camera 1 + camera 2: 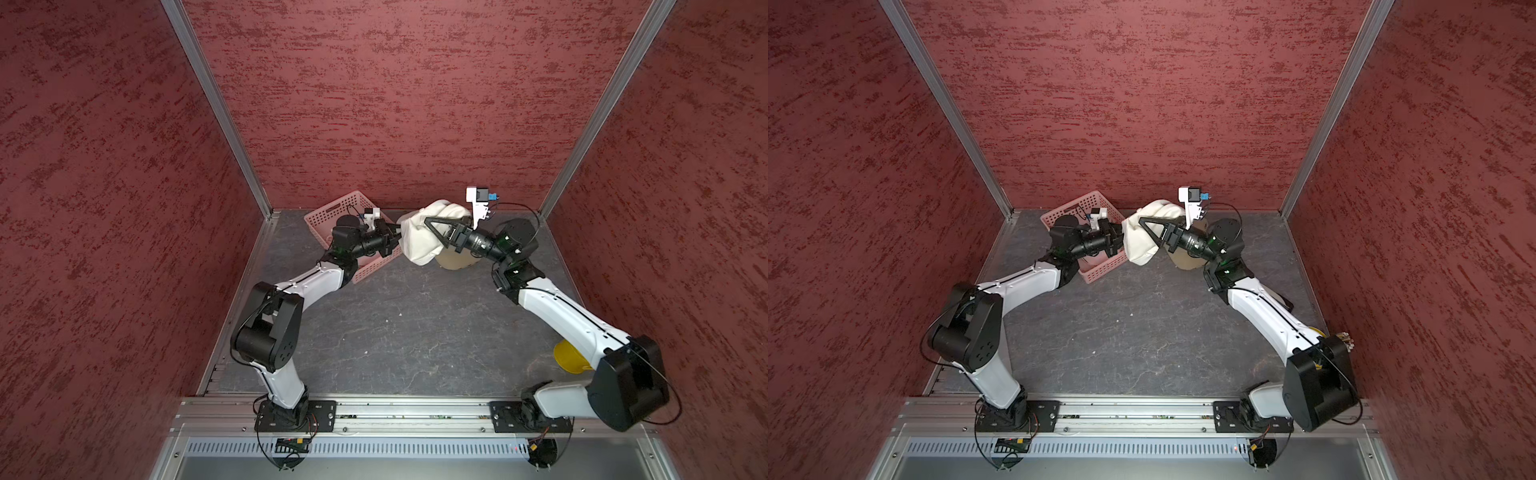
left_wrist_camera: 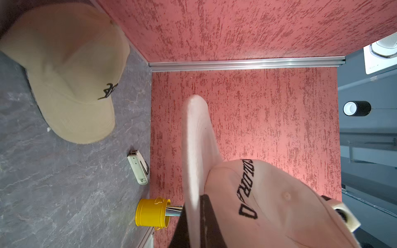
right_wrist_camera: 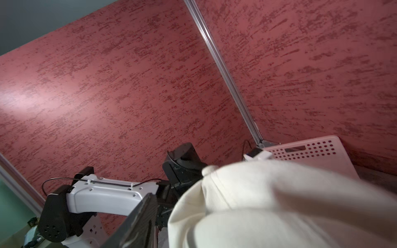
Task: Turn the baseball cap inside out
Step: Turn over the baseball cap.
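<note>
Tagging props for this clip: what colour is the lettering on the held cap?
Black lettering on the cream cap, clearest in the left wrist view.

White link shells (image 1: 316, 280) between black joint housings (image 1: 270, 328) on both arms. Thin black cables (image 1: 582, 316) along the links. Black base plates (image 1: 326, 415) with silver screws. White wrist camera bracket (image 1: 476, 203), blue plug (image 1: 493, 196).

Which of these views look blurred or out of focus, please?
Right wrist view: the white cap looms close, soft and unfocused; left wrist view: its brim is blurred up close, the tan cap is sharp; both top views: sharp throughout.
</note>
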`<state>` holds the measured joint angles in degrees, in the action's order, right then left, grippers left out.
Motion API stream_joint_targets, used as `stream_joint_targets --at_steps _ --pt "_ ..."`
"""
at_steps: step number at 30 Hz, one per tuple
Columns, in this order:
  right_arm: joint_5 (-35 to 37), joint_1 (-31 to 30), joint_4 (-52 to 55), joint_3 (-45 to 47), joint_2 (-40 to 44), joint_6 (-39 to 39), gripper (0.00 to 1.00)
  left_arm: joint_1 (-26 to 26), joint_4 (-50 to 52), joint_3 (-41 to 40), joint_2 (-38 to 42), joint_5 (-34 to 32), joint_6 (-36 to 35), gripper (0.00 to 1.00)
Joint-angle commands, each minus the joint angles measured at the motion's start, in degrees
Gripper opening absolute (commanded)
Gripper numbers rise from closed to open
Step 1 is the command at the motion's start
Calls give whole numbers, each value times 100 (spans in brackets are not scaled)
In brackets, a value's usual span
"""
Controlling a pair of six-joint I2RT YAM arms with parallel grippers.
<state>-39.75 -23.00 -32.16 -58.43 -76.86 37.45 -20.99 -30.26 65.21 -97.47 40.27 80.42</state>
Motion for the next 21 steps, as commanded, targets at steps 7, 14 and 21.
stream_joint_targets --at_steps 7,14,21 --pt "1173 53 2310 822 1206 -1072 71 504 1638 647 736 -517 -958 0" --pt "1914 54 3603 772 1509 -1532 69 493 3303 1260 1189 -1707 -2008 0" --pt "2654 -188 4618 207 1780 -2199 69 285 4171 1602 1510 -3085 -2347 0"
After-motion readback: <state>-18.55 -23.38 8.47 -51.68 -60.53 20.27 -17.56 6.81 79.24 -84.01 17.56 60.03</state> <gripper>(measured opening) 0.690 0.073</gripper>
